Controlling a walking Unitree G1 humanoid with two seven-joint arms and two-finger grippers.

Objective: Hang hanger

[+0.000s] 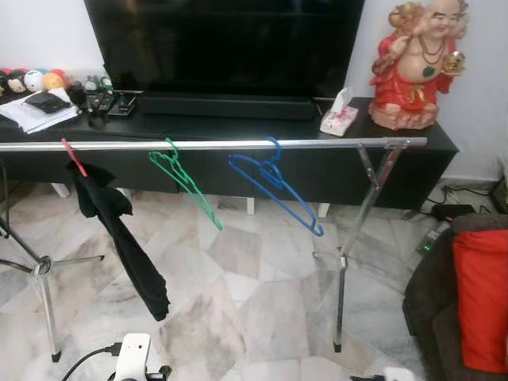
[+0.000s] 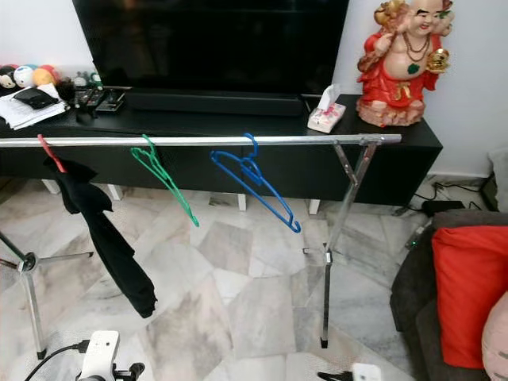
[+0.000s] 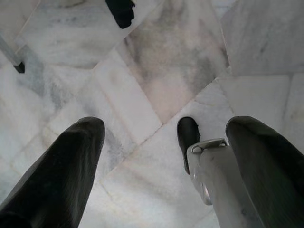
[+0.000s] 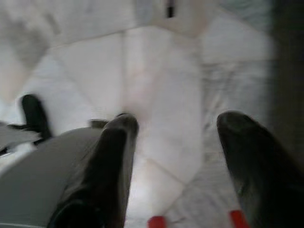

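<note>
Left gripper point(image 3: 164, 142): fingers spread apart and empty, pointing down at the marble floor point(image 3: 156, 61); one black finger point(image 3: 61, 171) on each side of the wrist view, with a grey robot leg and black foot point(image 3: 187, 137) between them.
Right gripper point(image 4: 175, 142): fingers parted, grasping nothing, hanging low over the pale floor; the picture is blurred, and two small red marks at its edge cannot be made out.
Rail point(image 1: 238, 144): a silver clothes rail running across the room in front of the TV cabinet, carried on a slanted silver leg point(image 1: 353, 238) near its right end and a tripod stand point(image 1: 40, 270) at its left end.
Blue hanger point(image 1: 274, 186): hooked on the rail just right of its middle, hanging tilted with its lower end swung toward the right leg.
Green hanger point(image 1: 186, 182): hooked on the rail left of the blue one, apart from it, also tilted.
Red hanger point(image 1: 74, 157): near the rail's left end, with a black garment point(image 1: 127, 246) draped from it and trailing down toward the floor.
Cabinet point(image 1: 429, 139): long, black, behind the rail; a large dark TV point(image 1: 226, 44) stands on it.
Statue point(image 1: 417, 63): red and gold laughing figure at the cabinet's right end, with a tissue box point(image 1: 340, 117) beside it.
Cabinet's left end: papers, remotes and small round toys point(image 1: 36, 79).
Red cushion point(image 1: 482, 298): on a dark seat at the right edge of the eye views.
</note>
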